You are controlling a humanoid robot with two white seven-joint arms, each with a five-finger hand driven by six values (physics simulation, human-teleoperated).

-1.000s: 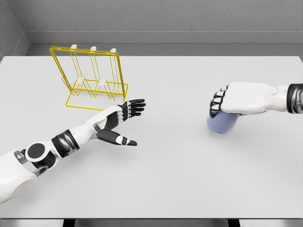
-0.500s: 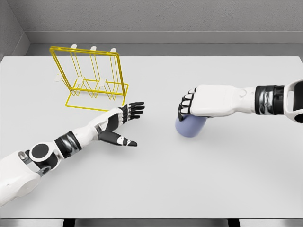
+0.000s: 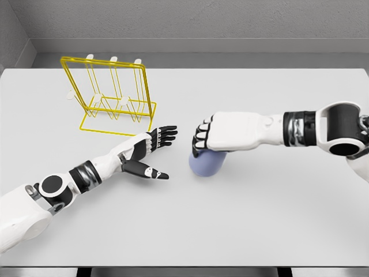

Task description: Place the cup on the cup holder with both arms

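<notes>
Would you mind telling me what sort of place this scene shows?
Probably a bare simulated test bench, not a real kitchen: a plain white table against grey walls, holding only a yellow wire rack and a blue cup under the right hand, with the left hand open nearby.

One head-mounted view only — looking steeply down and forward across the white table (image 3: 277, 231), near edge at bottom, far edge against the grey wall (image 3: 202, 20) — moderately close.
</notes>
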